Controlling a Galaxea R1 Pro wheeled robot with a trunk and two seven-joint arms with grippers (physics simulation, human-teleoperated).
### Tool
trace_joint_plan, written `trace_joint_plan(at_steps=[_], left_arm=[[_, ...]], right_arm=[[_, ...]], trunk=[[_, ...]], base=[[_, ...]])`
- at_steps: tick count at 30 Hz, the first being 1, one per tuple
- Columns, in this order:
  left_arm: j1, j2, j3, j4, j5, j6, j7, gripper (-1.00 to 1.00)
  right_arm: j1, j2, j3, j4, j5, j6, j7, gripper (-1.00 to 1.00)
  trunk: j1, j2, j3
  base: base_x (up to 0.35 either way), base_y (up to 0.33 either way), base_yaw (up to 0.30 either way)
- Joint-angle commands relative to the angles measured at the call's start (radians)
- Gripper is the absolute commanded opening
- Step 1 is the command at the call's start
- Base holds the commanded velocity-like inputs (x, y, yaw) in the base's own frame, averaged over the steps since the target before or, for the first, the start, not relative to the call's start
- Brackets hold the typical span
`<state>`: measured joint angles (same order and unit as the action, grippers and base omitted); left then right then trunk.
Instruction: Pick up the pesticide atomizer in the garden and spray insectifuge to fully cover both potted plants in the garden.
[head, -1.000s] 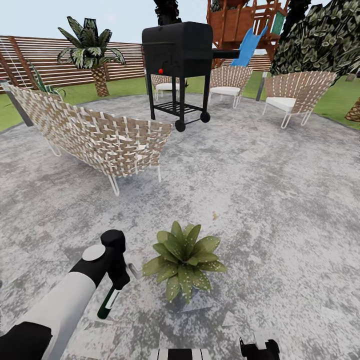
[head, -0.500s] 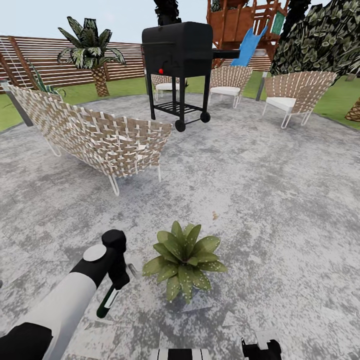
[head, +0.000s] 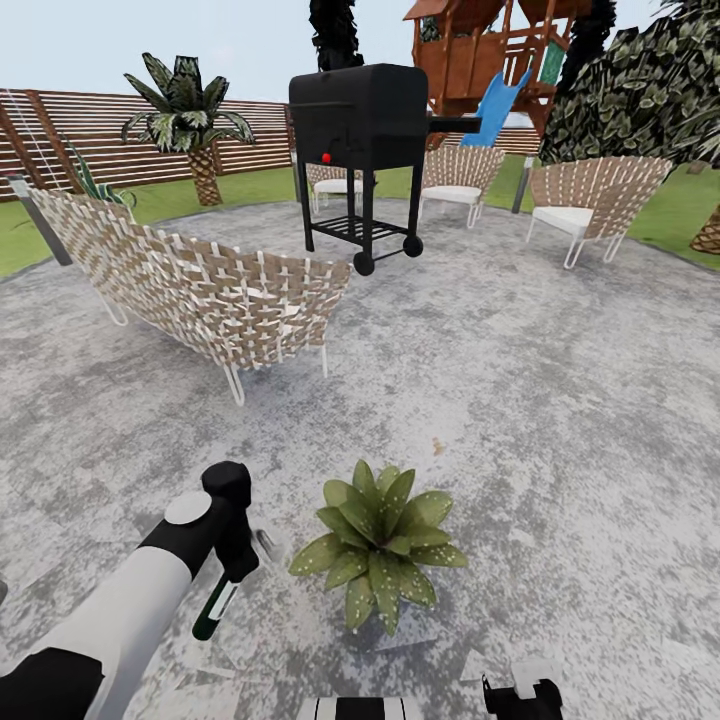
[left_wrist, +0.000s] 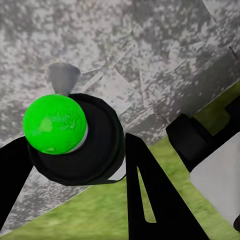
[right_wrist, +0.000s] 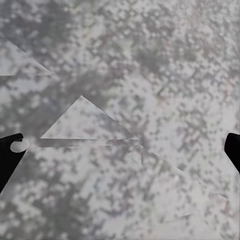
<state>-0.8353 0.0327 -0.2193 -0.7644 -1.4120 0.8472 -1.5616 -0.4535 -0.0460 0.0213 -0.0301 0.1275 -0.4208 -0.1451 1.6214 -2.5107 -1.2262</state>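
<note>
head view: atomizer (head: 217, 606) in left gripper (head: 232, 570)

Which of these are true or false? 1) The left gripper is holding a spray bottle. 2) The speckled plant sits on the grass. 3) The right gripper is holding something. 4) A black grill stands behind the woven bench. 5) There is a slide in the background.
1) True: the left gripper is closed on the pesticide atomizer.
2) False: the potted plant sits on the grey stone patio.
3) False: the right gripper is open, with bare patio between its fingers.
4) True: the black grill stands beyond the woven bench.
5) True: a blue slide hangs from the wooden play tower.
</note>
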Motion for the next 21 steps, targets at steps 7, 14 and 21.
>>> trace_joint_plan(at_steps=[7, 14, 21], left_arm=[[0.038, 0.019, -0.001, -0.001, -0.005, 0.007, 0.014, -1.0], [0.042, 0.017, 0.009, 0.004, 0.165, -0.063, 0.146, -1.0], [0.044, 0.017, 0.01, 0.08, 0.199, -0.095, 0.212, -1.0]], right_arm=[[-0.001, 0.0, 0.002, 0.001, 0.011, -0.001, -0.008, 1.0], [-0.001, -0.002, 0.002, 0.001, 0.011, -0.001, -0.01, 1.0], [-0.001, -0.002, 0.003, 0.002, 0.011, -0.001, -0.01, 1.0]], trunk=[[0.0, 0.0, -0.001], [0.0, 0.0, -0.001], [0.0, 0.0, -0.001]], base=[[0.001, 0.0, -0.012], [0.0, 0.0, -0.226], [0.0, 0.0, -0.023]])
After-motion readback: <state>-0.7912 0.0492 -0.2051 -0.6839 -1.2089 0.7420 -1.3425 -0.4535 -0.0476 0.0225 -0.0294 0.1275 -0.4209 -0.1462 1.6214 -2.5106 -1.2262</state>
